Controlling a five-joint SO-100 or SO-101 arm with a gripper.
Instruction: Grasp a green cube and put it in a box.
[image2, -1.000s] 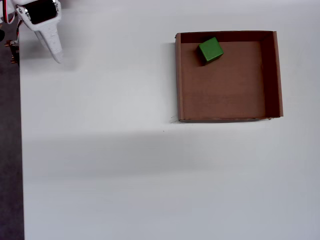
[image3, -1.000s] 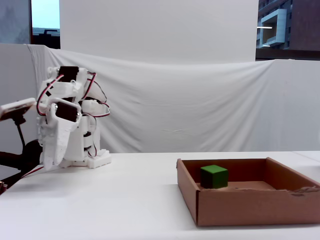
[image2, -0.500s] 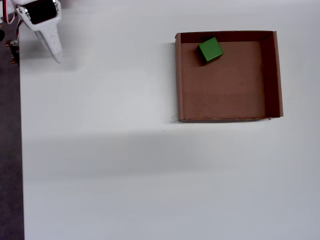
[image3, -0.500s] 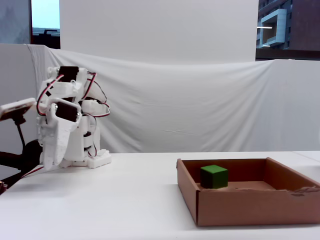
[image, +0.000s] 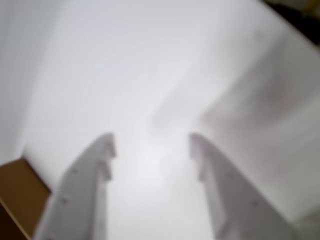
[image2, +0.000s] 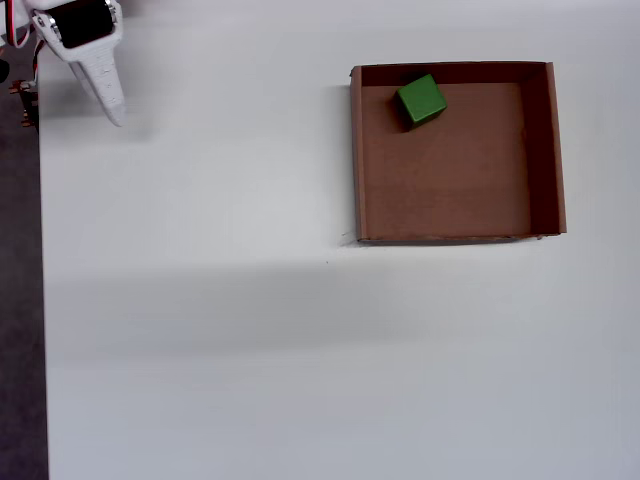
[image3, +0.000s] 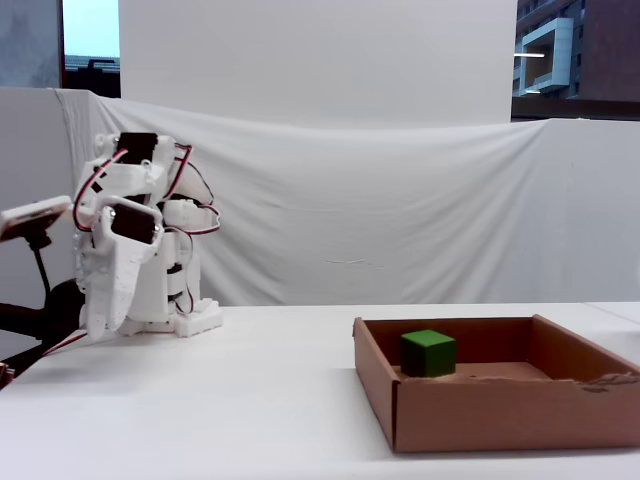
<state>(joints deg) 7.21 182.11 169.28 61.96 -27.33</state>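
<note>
- While nothing has shifted since the earlier frames, the green cube (image2: 421, 100) sits inside the box (image2: 540, 150), near its top-left corner in the overhead view.
- Gripper (image: 150, 145) stays folded back, well apart, fingers spread wide and empty.

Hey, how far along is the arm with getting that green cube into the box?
It looks done. The green cube sits on the floor of the box, near one corner. Nothing is in hand: in the wrist view the gripper is open and empty, folded back near the arm's base, far from the box. Nothing appears left to do.
</note>
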